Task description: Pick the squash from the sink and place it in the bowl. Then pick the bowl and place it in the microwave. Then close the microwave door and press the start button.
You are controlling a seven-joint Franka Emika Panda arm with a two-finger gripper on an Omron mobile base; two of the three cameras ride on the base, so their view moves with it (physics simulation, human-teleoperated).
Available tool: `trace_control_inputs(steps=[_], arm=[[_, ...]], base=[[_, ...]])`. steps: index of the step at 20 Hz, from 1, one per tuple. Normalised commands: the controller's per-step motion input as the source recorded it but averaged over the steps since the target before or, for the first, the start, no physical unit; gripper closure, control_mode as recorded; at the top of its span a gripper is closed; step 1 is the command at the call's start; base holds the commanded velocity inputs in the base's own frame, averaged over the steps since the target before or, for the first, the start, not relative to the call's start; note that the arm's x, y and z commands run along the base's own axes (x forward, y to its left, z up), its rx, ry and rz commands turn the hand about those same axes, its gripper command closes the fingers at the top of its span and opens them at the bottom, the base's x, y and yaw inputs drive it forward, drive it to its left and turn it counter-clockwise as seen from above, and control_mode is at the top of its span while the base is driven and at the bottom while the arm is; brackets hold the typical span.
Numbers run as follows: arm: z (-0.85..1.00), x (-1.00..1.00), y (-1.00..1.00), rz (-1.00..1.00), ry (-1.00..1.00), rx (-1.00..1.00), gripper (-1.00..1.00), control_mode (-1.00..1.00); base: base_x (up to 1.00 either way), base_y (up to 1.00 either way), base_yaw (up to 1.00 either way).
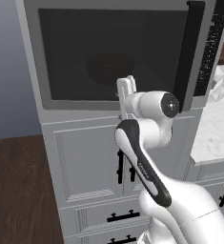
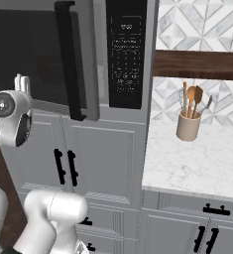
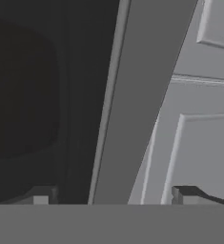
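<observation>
Microwave door (image 1: 111,55) swung nearly shut, dim bowl (image 1: 111,67) shape behind tinted window. End effector (image 1: 126,97) at door's lower edge, spread wide, empty, likely pushing it closed. Handle (image 2: 68,59) then control panel (image 2: 126,52) right, start unpressed. Utensil crock (image 2: 189,124) on far-right surface (image 2: 197,163).

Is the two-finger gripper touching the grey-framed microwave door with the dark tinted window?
Cannot tell. In the hand view the gripper straddles the door's lower frame, jaws open, but no contact or gap shows plainly.
</observation>
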Motion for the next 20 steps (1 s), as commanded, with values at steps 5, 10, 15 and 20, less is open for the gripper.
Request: trace_control_inputs(steps=[5, 10, 15, 20], arm=[[0.0, 0.36, 0.01, 0.17, -0.07, 0.05, -1.0, -1.0], [0.0, 0.5, 0.15, 0.11, -0.02, 0.05, -1.0, -1.0], [0.07, 0.49, 0.31, 0.07, 0.0, 0.0, -1.0, -1.0], [0.0, 0.18, 0.15, 0.06, 0.0, 0.0, -1.0, -1.0]], base=[[0.0, 0.0, 0.0], [0.0, 0.0, 0.0], [0.0, 0.0, 0.0], [0.0, 0.0, 0.0]])
